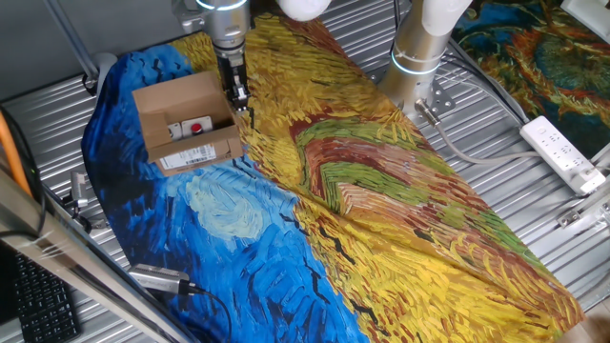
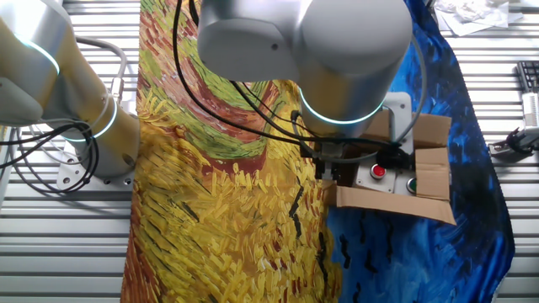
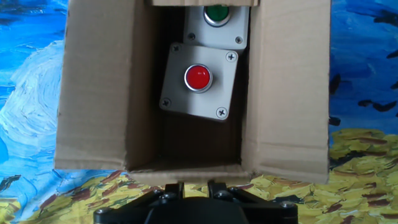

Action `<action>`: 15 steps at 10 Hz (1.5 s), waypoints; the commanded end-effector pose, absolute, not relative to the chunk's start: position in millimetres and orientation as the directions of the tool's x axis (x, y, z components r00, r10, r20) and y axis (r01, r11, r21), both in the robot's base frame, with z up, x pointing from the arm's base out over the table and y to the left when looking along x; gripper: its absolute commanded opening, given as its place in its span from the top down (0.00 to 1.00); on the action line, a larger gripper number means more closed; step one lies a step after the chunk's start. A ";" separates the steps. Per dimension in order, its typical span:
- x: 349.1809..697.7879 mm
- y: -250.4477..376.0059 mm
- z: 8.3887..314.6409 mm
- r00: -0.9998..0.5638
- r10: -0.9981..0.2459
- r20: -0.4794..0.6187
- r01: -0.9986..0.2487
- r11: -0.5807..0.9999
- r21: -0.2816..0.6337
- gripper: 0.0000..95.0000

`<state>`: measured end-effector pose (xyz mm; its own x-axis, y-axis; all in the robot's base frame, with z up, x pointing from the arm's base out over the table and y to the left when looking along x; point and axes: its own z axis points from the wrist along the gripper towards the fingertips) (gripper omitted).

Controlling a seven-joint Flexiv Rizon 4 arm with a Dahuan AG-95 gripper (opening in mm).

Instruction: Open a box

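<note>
The brown cardboard box [image 1: 181, 110] lies on the blue part of the cloth with its top flaps spread open. It also shows in the other fixed view [image 2: 421, 181] and in the hand view [image 3: 99, 93]. A white barcode label [image 1: 191, 157] is on its front side. Inside lie a grey switch unit with a red button [image 3: 198, 78] and one with a green button [image 3: 217, 12]. My gripper [image 1: 236, 92] hangs at the box's right edge, just outside it [image 3: 196, 185]. Its jaws stand almost together and nothing is between them.
A painted cloth [image 1: 381, 210] in blue and yellow covers the table. A second arm's base [image 1: 419, 52] stands at the back. A white power strip [image 1: 564, 152] lies at the right. A keyboard [image 1: 38, 305] and a metal tool [image 1: 157, 278] are at the front left.
</note>
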<state>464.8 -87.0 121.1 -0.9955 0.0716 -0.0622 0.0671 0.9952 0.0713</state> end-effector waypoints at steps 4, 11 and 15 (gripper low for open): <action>454.5 -73.9 148.9 -0.994 0.094 -0.060 0.089 0.993 0.073 0.80; 470.3 -74.2 177.9 -0.995 0.078 -0.055 0.074 0.995 0.062 0.80; 523.7 -81.9 173.1 -0.997 0.043 -0.059 0.039 0.997 0.063 0.80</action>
